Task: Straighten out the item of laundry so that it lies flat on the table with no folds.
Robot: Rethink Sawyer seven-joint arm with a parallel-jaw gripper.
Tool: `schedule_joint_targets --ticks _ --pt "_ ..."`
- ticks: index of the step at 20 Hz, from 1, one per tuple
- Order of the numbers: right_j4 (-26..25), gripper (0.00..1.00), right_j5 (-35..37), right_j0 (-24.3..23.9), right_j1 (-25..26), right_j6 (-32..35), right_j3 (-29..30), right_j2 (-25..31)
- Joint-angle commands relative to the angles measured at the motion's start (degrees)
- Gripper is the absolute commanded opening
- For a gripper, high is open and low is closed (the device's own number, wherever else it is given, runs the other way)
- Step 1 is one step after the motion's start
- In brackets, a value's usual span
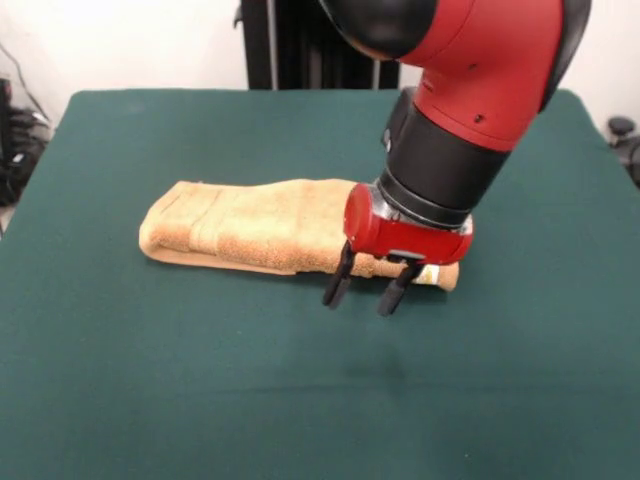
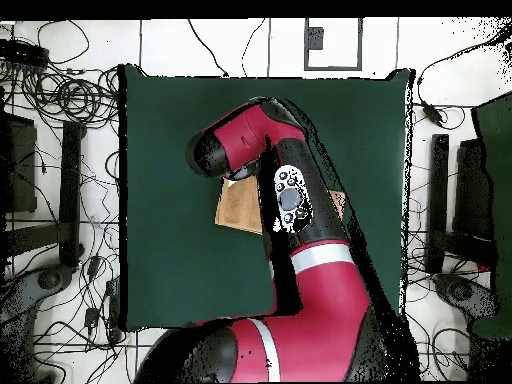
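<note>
On the green counter [image 1: 200, 400]: one tan towel [image 1: 250, 235], folded into a long bundle, lying near the counter's middle. End effector [image 1: 365, 290] at the towel's one end, fingers [image 1: 338, 283] spread apart, nothing between them, tips beside the towel's front edge. Overhead, the arm covers most of the towel.

Looking like a robotics lab; cables [image 2: 70, 95] are sprawling over the white floor [image 2: 440, 40] round a green felt table [image 2: 180, 150]; dark equipment stands [image 2: 70, 190] are flanking it.
</note>
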Motion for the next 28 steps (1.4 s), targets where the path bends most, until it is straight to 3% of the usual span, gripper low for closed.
schedule_joint_targets --ticks 1,8,11,18,23,28 --pt "-1.9 1.00 2.8 2.6 -0.2 -5.8 -0.3 -3.0" --pt "-0.2 1.00 2.6 2.8 -0.5 -7.2 0.4 -3.4" --pt "3.2 1.00 6.9 1.2 1.5 -15.8 -1.1 -0.1" --pt "11.0 1.00 13.5 -2.4 7.7 -22.6 -4.7 4.7" --pt "14.3 1.00 18.5 -3.0 12.0 -24.4 -9.2 6.0" --pt "14.0 1.00 15.5 -2.9 14.4 -22.6 -10.9 4.9"
